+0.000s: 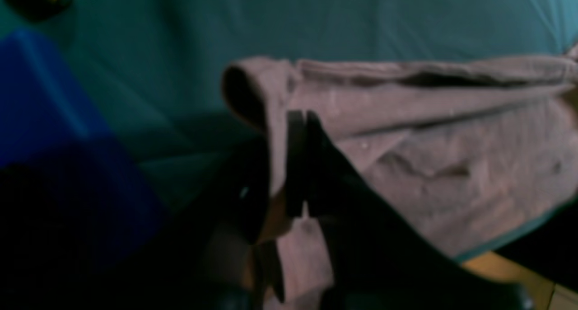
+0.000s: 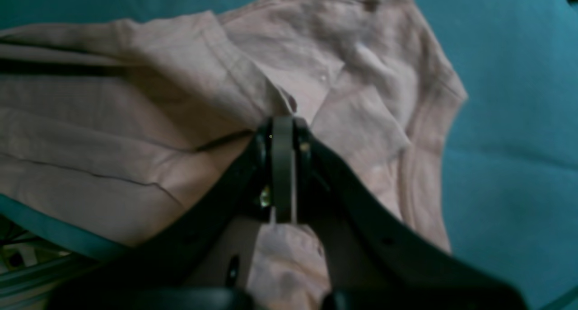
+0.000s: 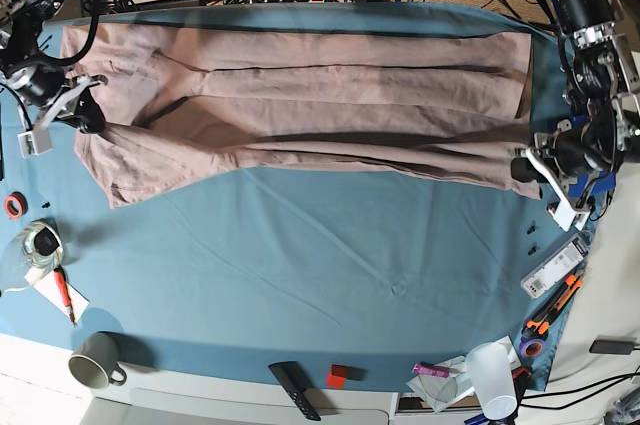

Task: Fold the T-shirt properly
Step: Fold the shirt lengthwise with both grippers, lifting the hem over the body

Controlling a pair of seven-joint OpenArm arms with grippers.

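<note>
Both grippers are pinching the shirt (image 3: 300, 95), which is lying stretched in a long band across the far half of the cloth (image 3: 320, 275). The left gripper (image 1: 301, 120) is pressing its jaws together on a fold of fabric at one end of the band, with a rolled edge just beside its tips and the rest of the shirt running away to its side. The right gripper (image 2: 283, 124) is likewise clamping a bunch of fabric at the other end, where a sleeve and seams are crumpling just ahead of its tips.

Risks, as I judge them: each grip is looking shallow, taking only a small pinch near the edge, so fabric could be slipping out of either one if the arms pull apart or lift unevenly. The band is already carrying long creases, and a folding sweep could be locking them in and leaving a lopsided fold. The right gripper's end is bunching, so the sleeve may be tucking under wrongly. The left gripper is working close to the table's edge, where fabric could be dragging off the cloth.

Containers: a mug (image 3: 97, 360) and a clear cup (image 3: 492, 370) are standing at the near edge, well apart from both grippers; I cannot tell whether anything is in them.
</note>
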